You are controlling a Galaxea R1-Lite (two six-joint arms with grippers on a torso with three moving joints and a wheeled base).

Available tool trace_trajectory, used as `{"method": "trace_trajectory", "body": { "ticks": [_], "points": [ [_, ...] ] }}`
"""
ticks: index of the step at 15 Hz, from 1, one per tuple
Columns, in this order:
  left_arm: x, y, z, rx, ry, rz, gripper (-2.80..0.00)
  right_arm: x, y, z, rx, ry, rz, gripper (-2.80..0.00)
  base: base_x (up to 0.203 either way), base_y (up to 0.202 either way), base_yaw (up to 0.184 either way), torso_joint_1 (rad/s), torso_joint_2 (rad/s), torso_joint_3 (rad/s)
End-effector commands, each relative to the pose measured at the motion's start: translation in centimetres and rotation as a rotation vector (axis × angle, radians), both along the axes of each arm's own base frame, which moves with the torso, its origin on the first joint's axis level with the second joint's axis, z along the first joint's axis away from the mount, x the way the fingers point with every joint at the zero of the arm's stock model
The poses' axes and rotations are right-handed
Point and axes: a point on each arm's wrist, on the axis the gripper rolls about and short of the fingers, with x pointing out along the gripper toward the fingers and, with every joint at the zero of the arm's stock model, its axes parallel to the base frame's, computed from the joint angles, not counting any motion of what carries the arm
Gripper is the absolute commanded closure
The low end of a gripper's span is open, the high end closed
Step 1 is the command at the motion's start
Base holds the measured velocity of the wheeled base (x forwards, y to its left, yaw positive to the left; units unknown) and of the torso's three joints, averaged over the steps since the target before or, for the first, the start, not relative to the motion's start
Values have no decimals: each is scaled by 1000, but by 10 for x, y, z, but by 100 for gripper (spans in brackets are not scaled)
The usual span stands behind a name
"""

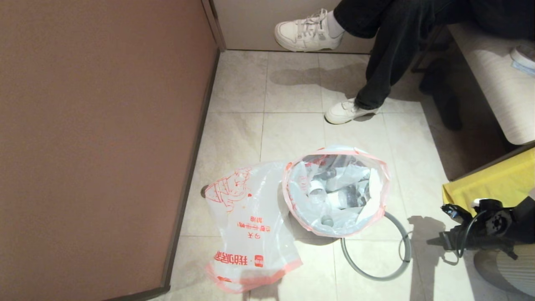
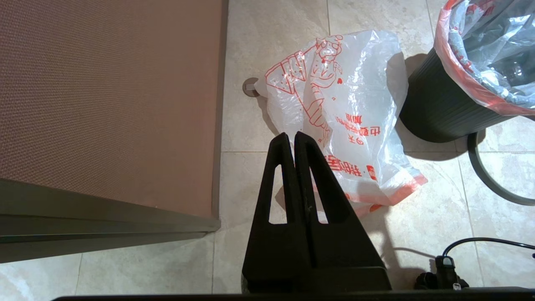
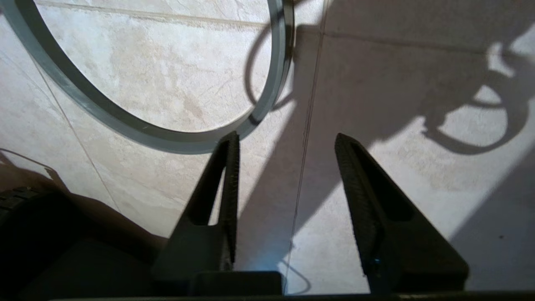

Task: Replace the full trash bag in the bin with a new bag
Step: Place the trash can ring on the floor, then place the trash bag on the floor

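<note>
The floor (image 1: 292,83) is pale beige stone-look tile with thin grout lines, filling the middle of the head view. A brown textured wall panel (image 1: 96,138) takes the whole left side, edged by a dark baseboard. At the top of the frame a seated person's legs in dark trousers end in white sneakers (image 1: 307,32), and a pale cushioned bench (image 1: 497,83) runs down the right edge above a yellow cloth (image 1: 493,184). Centre frame stands the bin (image 2: 439,108), black, with the full trash bag (image 1: 336,190) still lining it, pink hem folded over the rim and bottles showing inside. Its grey ring (image 1: 376,274) lies flat on the tile, touching the bin's lower right. Just left of the bin the new bag (image 1: 248,221) lies limp on the floor. The left gripper (image 2: 291,136) hangs above that bag's near edge, fingers pressed together, gripping nothing. The right gripper (image 3: 284,142), at the lower right of the head view, hovers over bare tile beside the ring, fingers spread wide and empty.
</note>
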Motion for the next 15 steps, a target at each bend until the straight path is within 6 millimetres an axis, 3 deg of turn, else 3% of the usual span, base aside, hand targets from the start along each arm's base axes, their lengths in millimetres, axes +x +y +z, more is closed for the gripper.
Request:
{"method": "trace_trajectory", "body": {
  "ticks": [1,4,7,8,12,15],
  "points": [
    [0,0,0,0,2,0,0,-8,0,6,6,10,-11,-280,0,0,0,0,0,0],
    [0,0,0,0,2,0,0,-29,7,44,4,-10,-28,-280,0,0,0,0,0,0],
    [0,0,0,0,2,0,0,-64,25,82,14,-14,-40,-280,0,0,0,0,0,0],
    [0,0,0,0,2,0,0,-76,31,92,17,-14,-46,0,0,0,0,0,0,0],
    [0,0,0,0,2,0,0,-113,55,131,26,-55,-66,0,0,0,0,0,0,0],
    [0,0,0,0,2,0,0,-130,88,166,54,-112,-49,0,0,0,0,0,0,0]
  ]
}}
